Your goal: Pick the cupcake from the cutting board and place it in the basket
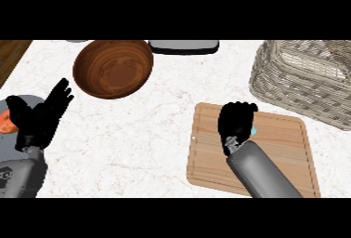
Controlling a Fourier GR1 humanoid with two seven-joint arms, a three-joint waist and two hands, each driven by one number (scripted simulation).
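You are looking at the grasp step: the right hand (237,122) is sitting over the upper middle of the cutting board (281,153), with its fingers curling down around something that is showing only as a small pale blue sliver at the hand's right side. That sliver is most likely the cupcake (254,131) (the hand is hiding nearly all of it, so you cannot be sure how well the fingers are wrapping it). It is lying on the board, not yet in the basket (302,81), which is standing beyond the board, toward the upper right, its near wall just past the board's far corner.

The left hand (41,116) is resting open, fingers up, near the left edge, and is taking no part.

By my reading, the next move is calling for a lift clear of the board, then a carry up and to the right, high enough to pass the woven rim before you are letting go. The wooden bowl (113,69) is lying well to the left and is not in the path.
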